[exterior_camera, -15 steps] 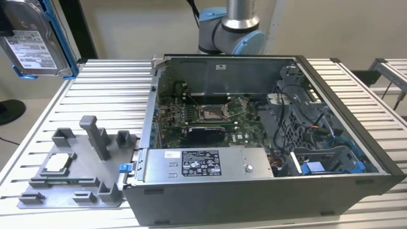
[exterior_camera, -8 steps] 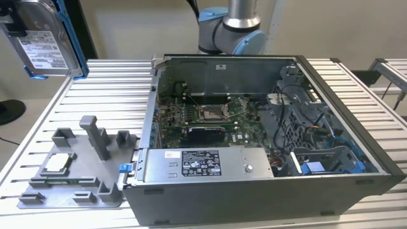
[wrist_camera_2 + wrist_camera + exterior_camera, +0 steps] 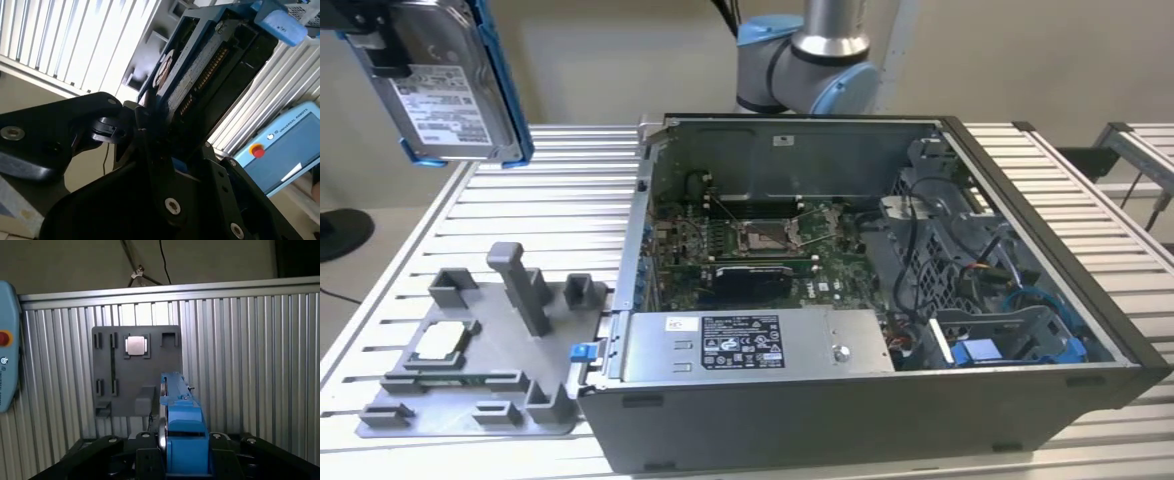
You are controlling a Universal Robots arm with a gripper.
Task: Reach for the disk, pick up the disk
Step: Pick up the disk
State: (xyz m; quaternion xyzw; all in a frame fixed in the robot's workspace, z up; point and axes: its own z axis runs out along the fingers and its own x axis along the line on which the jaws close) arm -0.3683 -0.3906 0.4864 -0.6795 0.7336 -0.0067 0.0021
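Note:
The disk (image 3: 447,85), silver-grey with a white label and a bright blue bracket, hangs upright in the air at the exterior view's upper left, well above the table. My gripper (image 3: 371,45) is shut on it from above. In the second wrist view the black fingers (image 3: 142,122) clamp the disk (image 3: 200,65) by its near end. The first wrist view looks along the blue-framed disk (image 3: 181,425) edge-on, with the gripper (image 3: 170,457) shut around it and the grey fixture plate far below.
An open computer case (image 3: 1067,330) takes up the exterior view's right half. A grey fixture plate (image 3: 494,410) with upright posts and a small square chip (image 3: 440,342) lies on the slatted metal table (image 3: 574,180). A blue teach pendant (image 3: 285,145) lies beside the table.

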